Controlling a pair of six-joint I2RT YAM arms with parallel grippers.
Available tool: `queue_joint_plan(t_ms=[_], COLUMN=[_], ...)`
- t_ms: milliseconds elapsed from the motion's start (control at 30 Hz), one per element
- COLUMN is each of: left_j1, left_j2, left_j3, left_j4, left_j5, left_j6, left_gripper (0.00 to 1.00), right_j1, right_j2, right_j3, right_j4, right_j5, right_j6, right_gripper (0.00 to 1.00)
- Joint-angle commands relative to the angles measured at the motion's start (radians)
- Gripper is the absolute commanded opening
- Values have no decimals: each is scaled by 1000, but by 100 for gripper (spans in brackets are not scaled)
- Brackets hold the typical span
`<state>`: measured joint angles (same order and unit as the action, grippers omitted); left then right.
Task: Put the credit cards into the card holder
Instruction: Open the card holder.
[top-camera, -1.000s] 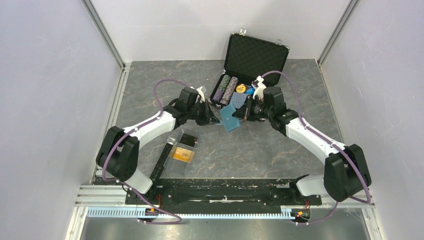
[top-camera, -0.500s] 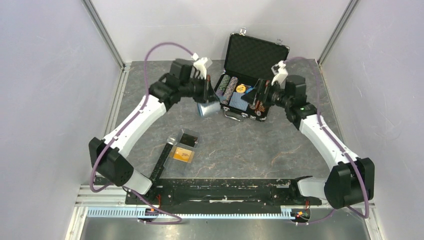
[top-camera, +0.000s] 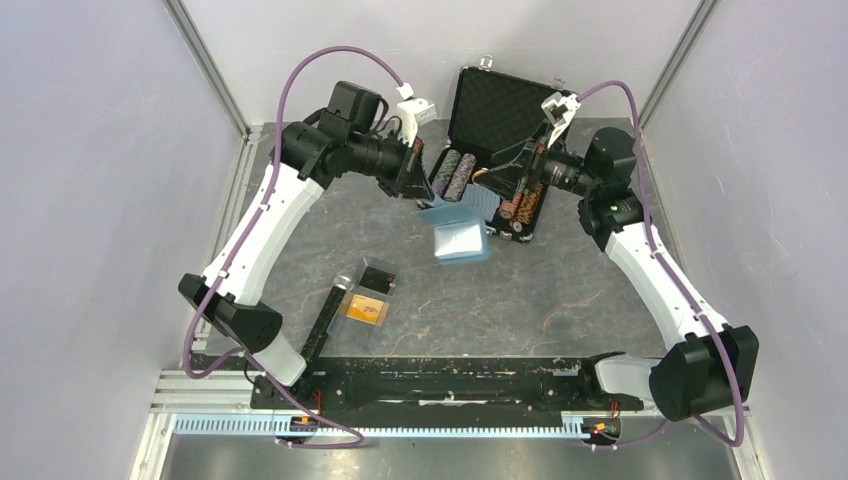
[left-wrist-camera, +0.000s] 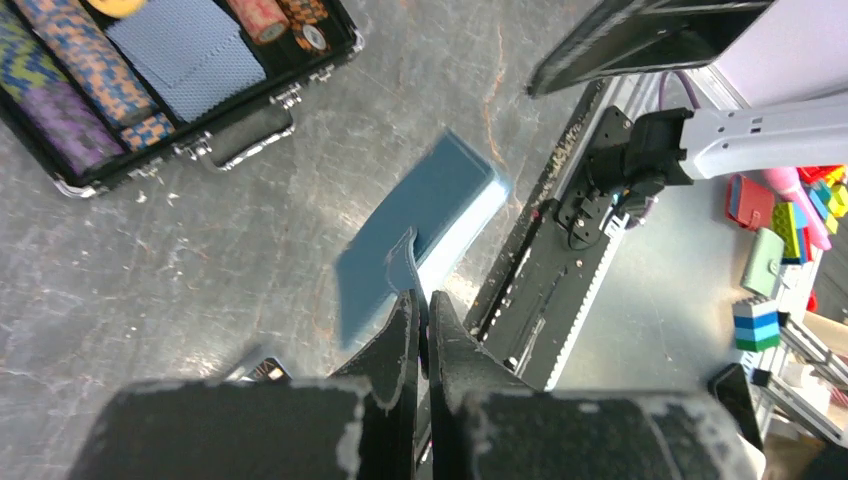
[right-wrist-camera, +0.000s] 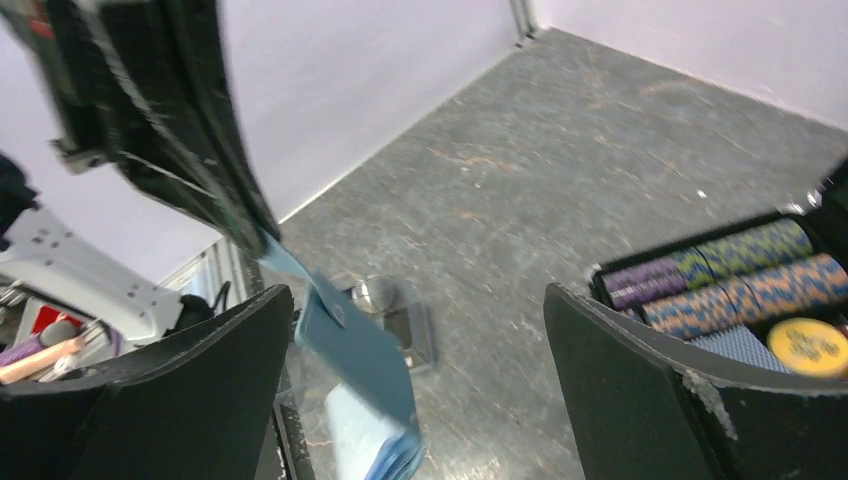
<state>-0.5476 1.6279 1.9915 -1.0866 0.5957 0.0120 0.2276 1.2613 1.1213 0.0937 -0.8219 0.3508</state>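
From the overhead camera I see the left arm raised over the back half of the desk. The left jaws are pinched almost shut on the snap tab of the card holder. The holder dangles open from that tab, teal on the outside and paler blue inside, and it is blurred in both wrist views. Its lower edge does not touch the desk. It hangs just in front of the black case, between the two arms.

The right arm reaches in from the other side. The right jaws are spread wide with nothing gripped. In the right wrist view the holder hangs off the left jaws, apart from the right fingers.

The case lies open with its lid up. Inside are rows of striped chips and a blue patterned deck.

The credit cards lie on the desk nearer the left arm's base, well apart from the holder. There is an orange card, with a black card just behind it.
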Motion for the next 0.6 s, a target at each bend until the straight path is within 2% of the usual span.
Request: queue_joint_plan(t_ms=[0, 67, 133, 367, 567], left_j1=[-3, -4, -3, -3, -3], left_j2=[4, 7, 8, 15, 21], left_j3=[23, 23, 20, 23, 26], left_j4=[-61, -61, -61, -50, -49], left_j5=[105, 122, 129, 131, 135], left_j6=[46, 32, 25, 10, 12], left_gripper=[2, 2, 2, 2, 2], right_j1=[19, 46, 85, 207, 234], right_j2=[3, 11, 25, 57, 65], right_j3=[-45, -79, -90, -100, -80], right_j4=[279, 396, 426, 258, 47], right_j5=[-166, -201, -216, -124, -42], right_j6=[149, 230, 247, 83, -98], right_gripper=[98, 98, 98, 95, 91])
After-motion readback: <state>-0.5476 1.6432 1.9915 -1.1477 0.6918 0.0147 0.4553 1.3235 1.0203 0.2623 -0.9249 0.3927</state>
